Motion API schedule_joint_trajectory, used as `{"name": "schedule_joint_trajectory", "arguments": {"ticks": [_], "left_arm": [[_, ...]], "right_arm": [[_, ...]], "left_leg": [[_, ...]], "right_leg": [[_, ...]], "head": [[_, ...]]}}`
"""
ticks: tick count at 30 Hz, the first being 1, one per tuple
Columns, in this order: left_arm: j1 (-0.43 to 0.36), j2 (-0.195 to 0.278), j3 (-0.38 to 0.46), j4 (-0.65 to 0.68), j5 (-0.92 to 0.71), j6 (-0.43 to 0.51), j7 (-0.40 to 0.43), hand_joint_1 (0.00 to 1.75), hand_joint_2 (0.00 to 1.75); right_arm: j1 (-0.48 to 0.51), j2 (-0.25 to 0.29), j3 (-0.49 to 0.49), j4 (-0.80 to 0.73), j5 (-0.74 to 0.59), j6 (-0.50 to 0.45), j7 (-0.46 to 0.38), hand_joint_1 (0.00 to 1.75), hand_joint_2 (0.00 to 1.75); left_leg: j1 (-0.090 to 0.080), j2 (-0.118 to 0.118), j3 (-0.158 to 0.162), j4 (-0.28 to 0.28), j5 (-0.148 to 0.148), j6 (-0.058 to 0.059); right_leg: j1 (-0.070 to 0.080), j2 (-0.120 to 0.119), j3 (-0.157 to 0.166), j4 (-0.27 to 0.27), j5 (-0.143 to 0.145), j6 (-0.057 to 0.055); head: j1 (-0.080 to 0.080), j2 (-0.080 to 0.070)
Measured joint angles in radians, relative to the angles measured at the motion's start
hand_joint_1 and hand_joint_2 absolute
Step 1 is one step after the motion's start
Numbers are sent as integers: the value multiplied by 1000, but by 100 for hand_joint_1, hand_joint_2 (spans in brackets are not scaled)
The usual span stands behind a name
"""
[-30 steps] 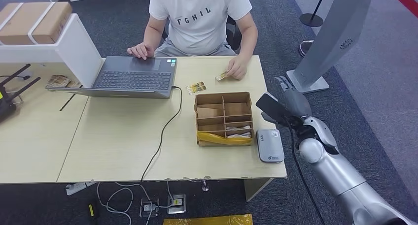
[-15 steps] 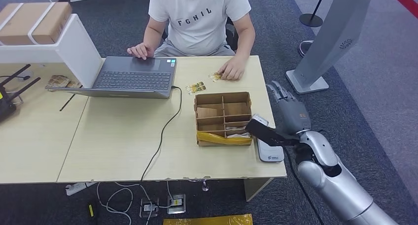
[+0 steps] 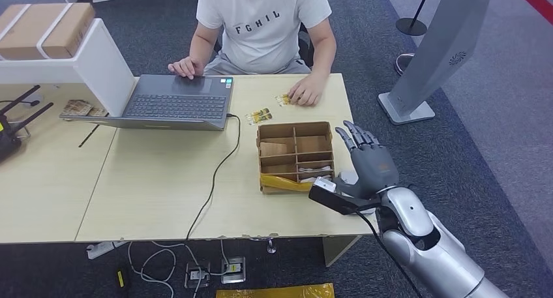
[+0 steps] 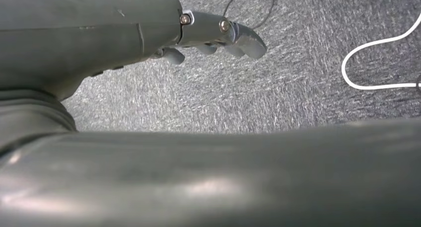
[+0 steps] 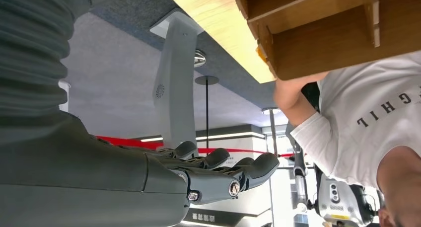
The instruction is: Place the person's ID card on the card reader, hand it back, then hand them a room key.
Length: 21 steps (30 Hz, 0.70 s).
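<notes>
My right hand point(image 3: 365, 162) hovers open over the table's front right corner, fingers spread and pointing away from me, with nothing in it. It covers most of the grey card reader point(image 3: 349, 177), which lies just right of the brown cardboard organizer point(image 3: 297, 156). In the right wrist view the right hand point(image 5: 213, 172) is empty, beside the organizer's wall point(image 5: 337, 43). The person's hand point(image 3: 305, 91) rests on a small yellow card point(image 3: 284, 100) at the table's far edge. A second yellow card point(image 3: 259, 116) lies near the laptop. My left hand point(image 4: 213, 36) hangs over the carpet, holding nothing.
An open laptop point(image 3: 176, 101) sits at the far left of the table point(image 3: 156, 187), its cable point(image 3: 215, 180) trailing over the front edge. A white shelf with a cardboard box point(image 3: 42, 27) stands far left. A grey stand point(image 3: 433, 57) rises right of the table.
My right arm has swung left from beside the table, and the hand now hangs over the card reader. The person's hand slid its card a little left.
</notes>
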Motion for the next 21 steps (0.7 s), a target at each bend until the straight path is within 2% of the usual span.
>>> {"name": "schedule_joint_trajectory", "arguments": {"ticks": [11,21], "left_arm": [[0,-4,0,0,-6,0,-8,0,0],[0,-6,0,0,-7,-1,-11,0,0]], "right_arm": [[0,49,28,39,-18,-10,1,0,175],[0,92,30,107,-18,-79,18,0,175]], "left_leg": [[0,0,0,0,0,0],[0,0,0,0,0,0]], "right_leg": [[0,0,0,0,0,0],[0,0,0,0,0,0]], "head": [[0,0],[0,0]]}}
